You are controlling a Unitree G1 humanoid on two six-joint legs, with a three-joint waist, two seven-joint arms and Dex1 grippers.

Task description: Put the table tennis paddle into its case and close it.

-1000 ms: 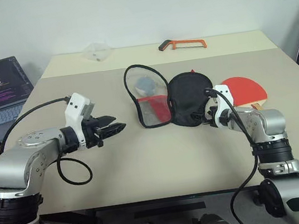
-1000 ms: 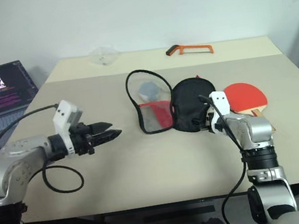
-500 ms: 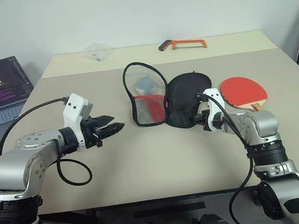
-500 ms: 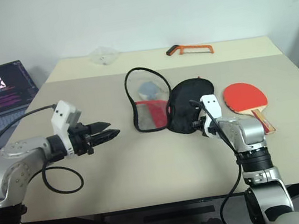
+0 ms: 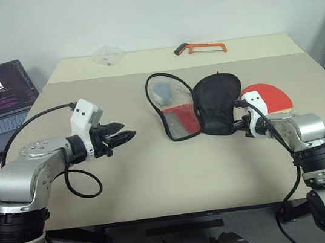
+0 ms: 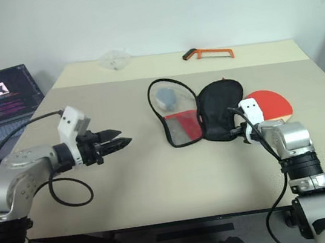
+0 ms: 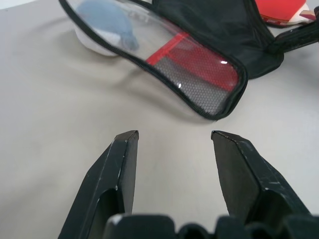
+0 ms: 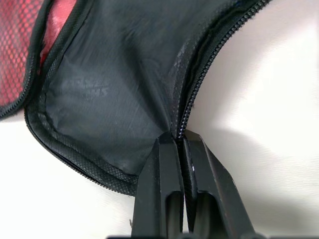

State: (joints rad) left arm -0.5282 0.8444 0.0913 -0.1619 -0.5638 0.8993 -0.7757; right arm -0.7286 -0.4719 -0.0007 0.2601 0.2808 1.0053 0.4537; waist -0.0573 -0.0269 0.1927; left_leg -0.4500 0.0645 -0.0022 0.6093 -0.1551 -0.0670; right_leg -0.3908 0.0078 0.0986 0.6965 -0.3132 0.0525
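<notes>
**Right gripper pinches case edge; paddle waits just behind it**

Case [image 5: 200, 108] lies unzipped and spread flat mid-worktop [image 5: 158, 177]: clear mesh half toward the left arm, black half toward the right arm. Right gripper [image 8: 180, 142] is clamped tight on the black half's zipper edge at its near corner, fingers together with fabric between them. Paddle [image 5: 266, 98] lies on the worktop just beyond and outboard of that gripper, red face up, partly hidden behind the wrist and touching or just beside the black half; handle end can't be made out.

Left gripper [image 7: 174, 137] hovers over bare worktop, fingers parted and holding nothing, pointed at the mesh half, which lies ahead of it with a clear gap.

Key relation: paddle sits on the right arm's side, well apart from the left gripper, so the right arm is far nearer. Case's long axis runs roughly away from the robot. Paddle not yet in case, zip fully open.
</notes>
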